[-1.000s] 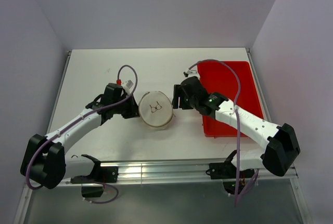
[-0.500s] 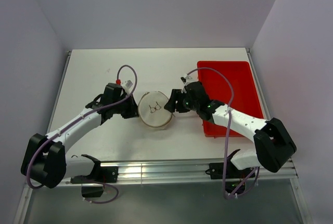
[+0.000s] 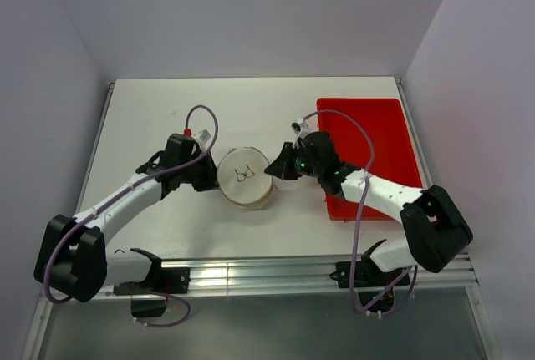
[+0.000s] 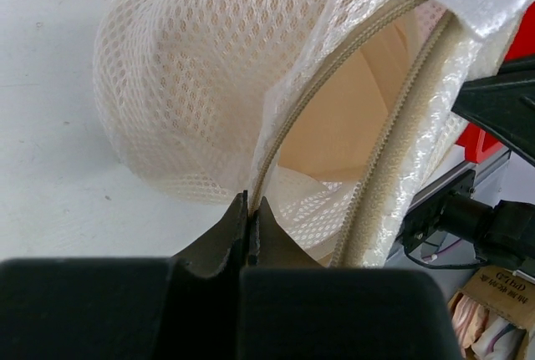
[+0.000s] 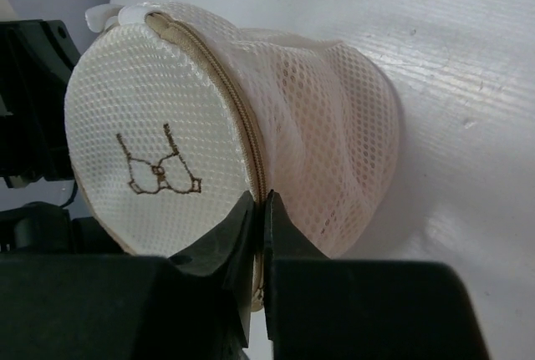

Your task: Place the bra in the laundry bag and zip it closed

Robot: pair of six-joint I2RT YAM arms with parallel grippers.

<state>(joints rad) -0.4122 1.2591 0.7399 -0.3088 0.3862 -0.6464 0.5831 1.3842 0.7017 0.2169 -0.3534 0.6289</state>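
The laundry bag (image 3: pixel 245 176), a round off-white mesh pouch with a small bra outline on its face, sits on the table between both arms. My left gripper (image 3: pixel 209 174) is shut on the mesh edge beside the zip opening (image 4: pixel 251 205). The bag's zip (image 4: pixel 401 151) gapes in the left wrist view, and the peach bra (image 4: pixel 351 118) shows inside. My right gripper (image 3: pixel 278 169) is at the bag's right side. It is shut on the zip seam (image 5: pixel 260 203) next to the printed face (image 5: pixel 150 118).
A red tray (image 3: pixel 368 139) lies to the right of the bag, under the right arm. The table's metal front rail (image 3: pixel 267 275) runs along the near edge. White walls close in the back and both sides.
The right gripper moved left to the bag and shut on its zip seam. The bag shifted slightly left. The left gripper kept its hold.
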